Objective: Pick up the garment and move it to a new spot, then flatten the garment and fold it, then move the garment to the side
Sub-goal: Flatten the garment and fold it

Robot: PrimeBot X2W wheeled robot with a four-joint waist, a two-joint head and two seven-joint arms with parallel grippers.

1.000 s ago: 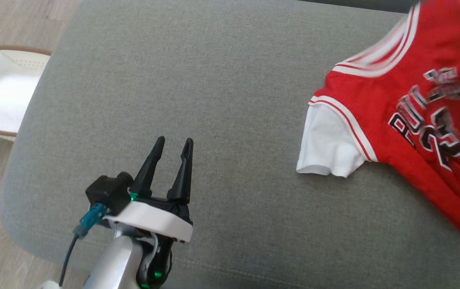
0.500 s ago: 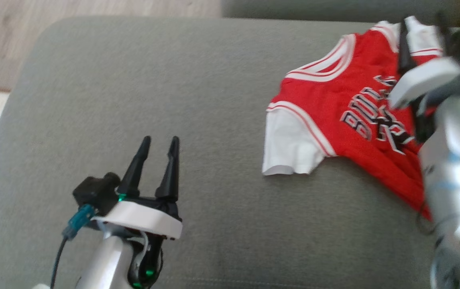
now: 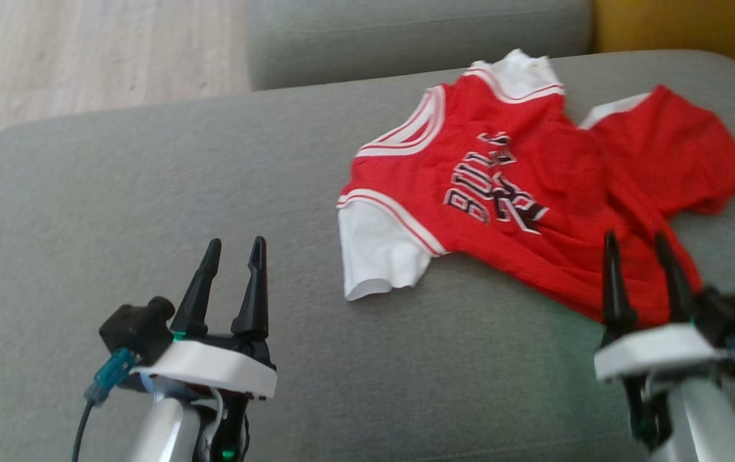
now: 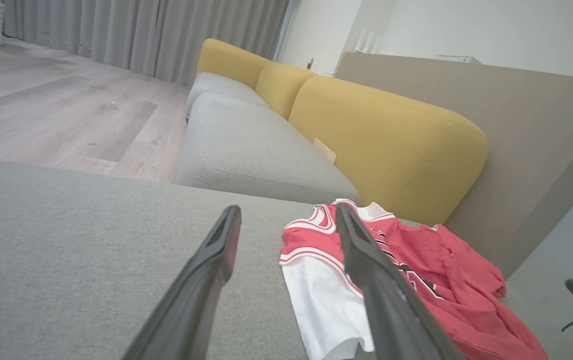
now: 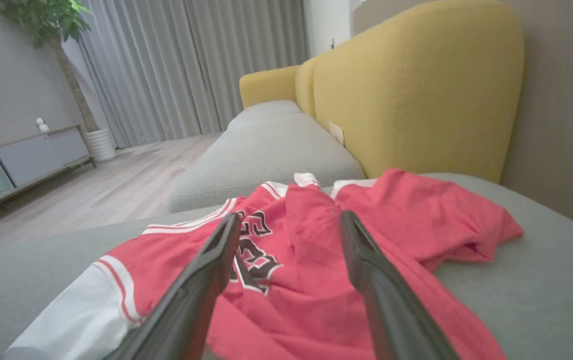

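Observation:
A red jersey garment [image 3: 534,205] with white sleeves and black lettering lies rumpled on the grey sofa cushion [image 3: 117,192], its right half bunched up. My right gripper [image 3: 635,239] is open at the lower right, with its fingertips over the garment's near hem and nothing between them. In the right wrist view the garment [image 5: 416,225] spreads just beyond my open right gripper [image 5: 290,220]. My left gripper [image 3: 234,247] is open over bare cushion, well to the left of the white sleeve. From the left wrist the garment [image 4: 436,265] lies to the right of the open left gripper [image 4: 287,212].
A yellow backrest [image 3: 682,25] runs along the far right. A second grey seat cushion [image 3: 406,32] lies beyond the garment. Wooden floor [image 3: 85,51] shows at the upper left, past the cushion's rounded edge. Bare cushion stretches left of the garment.
The head camera has swung, shifting the whole picture. My right gripper has drawn back from the garment's far white sleeve to its near hem, jaws open. The left gripper has shifted and risen a little.

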